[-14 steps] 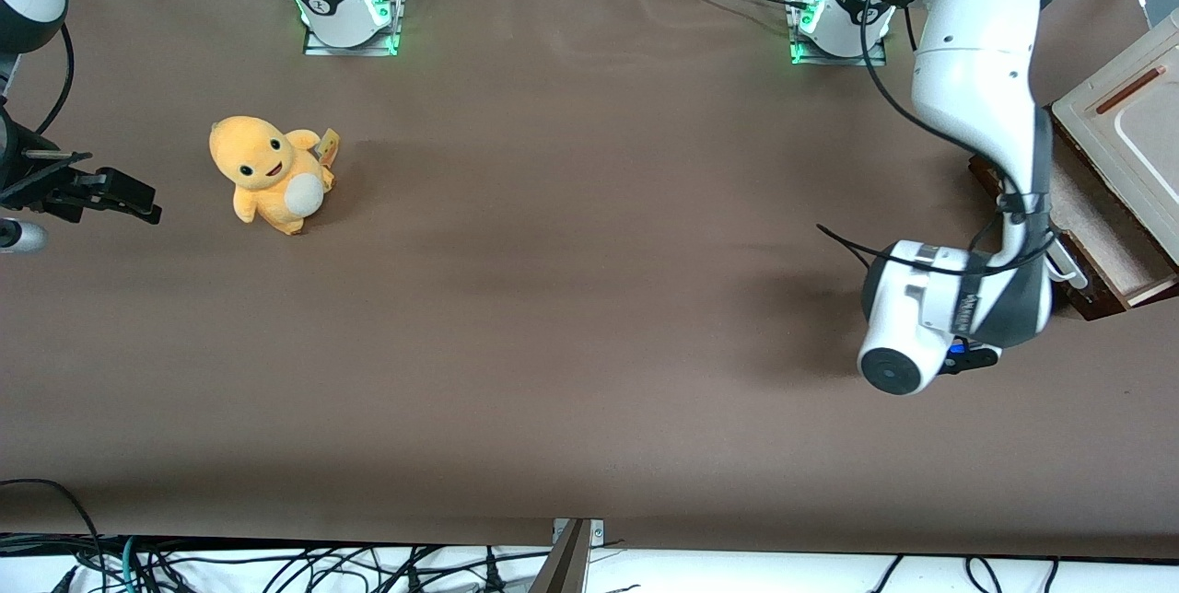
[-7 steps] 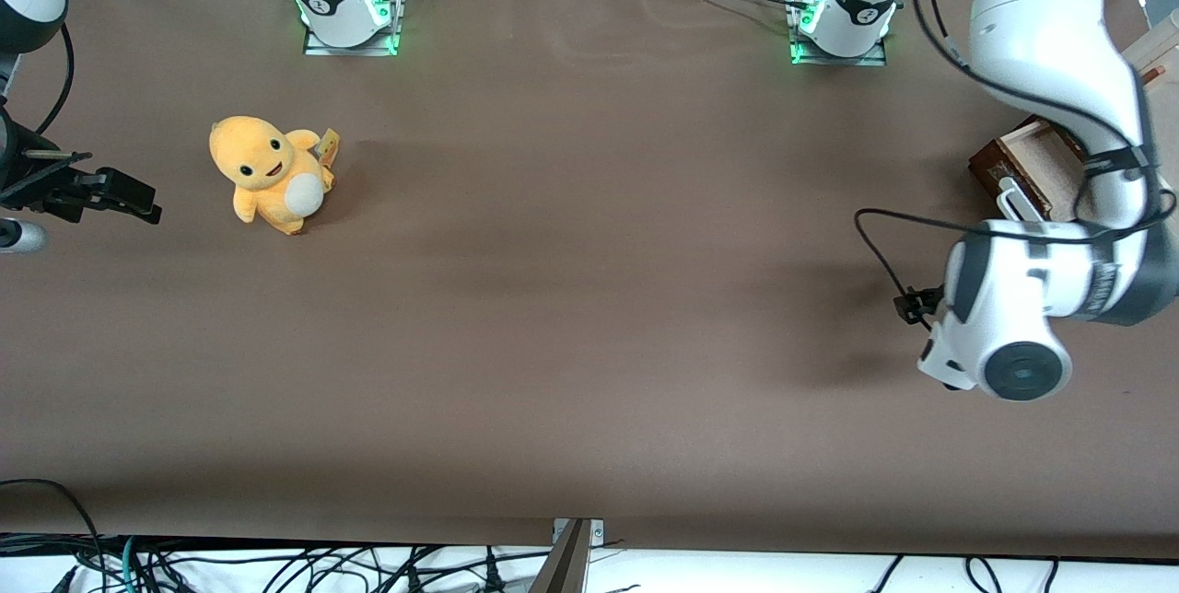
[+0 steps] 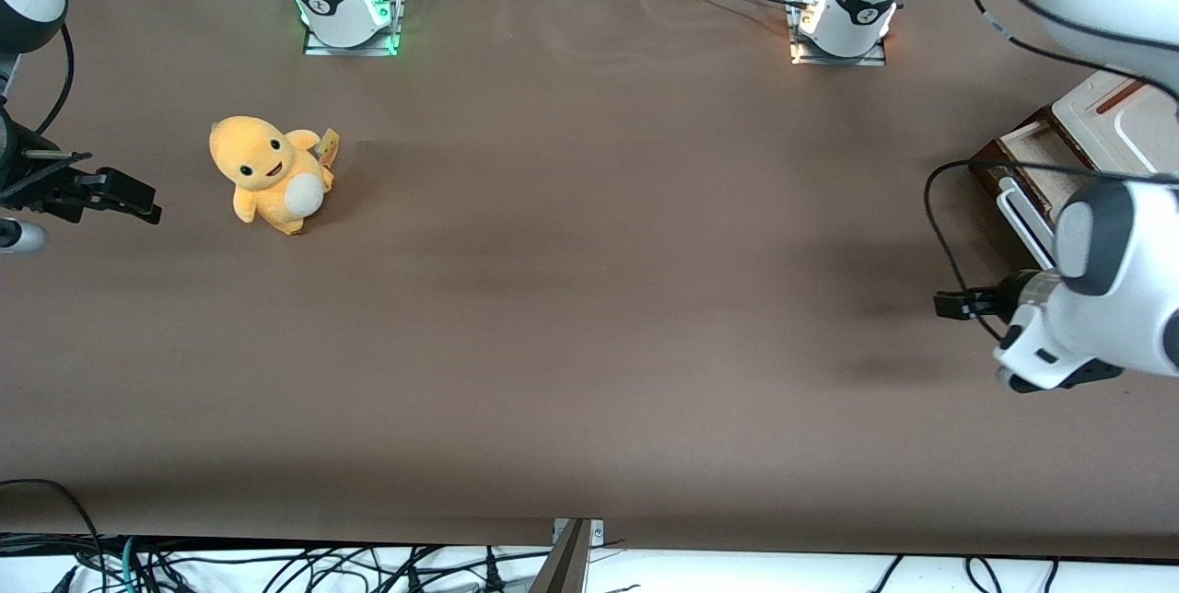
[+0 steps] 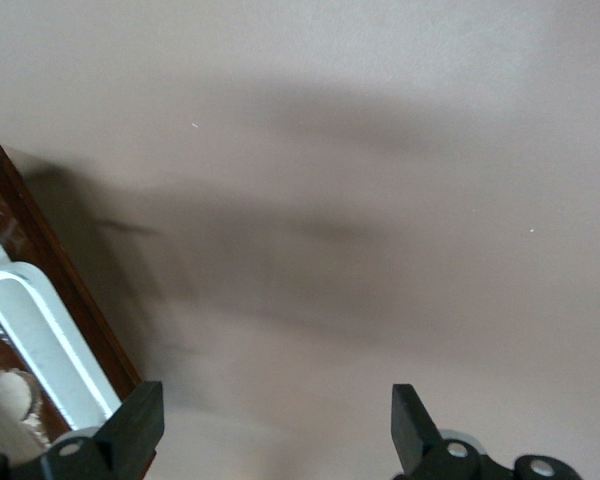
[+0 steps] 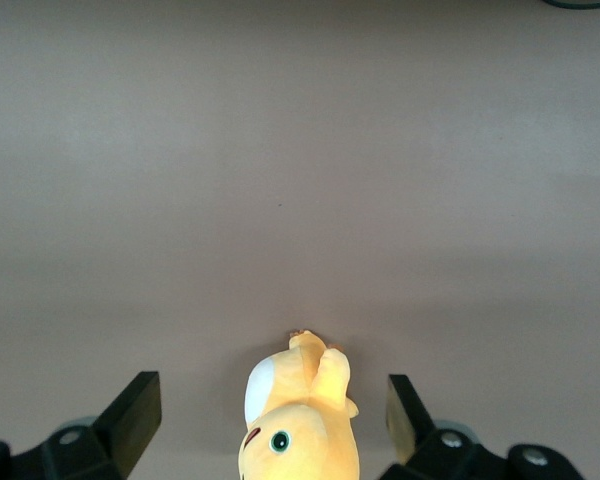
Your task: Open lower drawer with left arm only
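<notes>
Drawer (image 3: pixel 1022 171) sits pulled out at the working arm's end of the worktop (image 3: pixel 589 298), white handle (image 4: pixel 42 345) showing. Left arm (image 3: pixel 1105 289) holds its jaws (image 4: pixel 270 440) wide apart, empty, near the handle.

Brown table (image 3: pixel 589 317), yellow plush toy (image 3: pixel 269 173) (toward the parked arm's end), hand (image 4: pixel 270 440) spread wide above it

The left arm (image 3: pixel 1096 298) hides part of the lower drawer (image 3: pixel 1018 171).
</notes>
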{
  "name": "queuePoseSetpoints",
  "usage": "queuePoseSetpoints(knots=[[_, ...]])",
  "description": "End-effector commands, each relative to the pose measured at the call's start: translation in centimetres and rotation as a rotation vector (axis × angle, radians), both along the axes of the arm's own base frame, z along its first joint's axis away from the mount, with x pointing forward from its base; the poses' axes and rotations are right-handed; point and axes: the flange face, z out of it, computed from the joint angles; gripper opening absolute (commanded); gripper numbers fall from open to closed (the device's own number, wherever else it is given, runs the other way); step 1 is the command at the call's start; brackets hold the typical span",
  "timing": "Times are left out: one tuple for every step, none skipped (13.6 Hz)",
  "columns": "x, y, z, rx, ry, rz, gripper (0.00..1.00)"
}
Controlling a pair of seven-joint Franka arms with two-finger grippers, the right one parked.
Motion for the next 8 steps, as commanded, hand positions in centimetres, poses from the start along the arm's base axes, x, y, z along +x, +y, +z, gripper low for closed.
queuePoseSetpoints(knots=[[-0.6,1.6,2.9,-0.074,-0.060,-0.015,1.00],[-1.0,2.2,4.1,-0.111,-0.103,-0.031,1.00],[-2.1,2.1,5.3,-0.129,-0.133,-0.072,1.00],[-2.9,2.2,6.3,-0.137,-0.176,-0.090,1.00],[-3.8,1.9,7.0,-0.139,-0.201,-0.098,1.00],[-4.4,1.7,7.7,-0.138,-0.219,-0.101,1.00],[-4.8,1.5,8.6,-0.139,-0.233,-0.106,1.00],[-5.6,0.9,9.3,-0.142,-0.235,-0.116,1.00]])
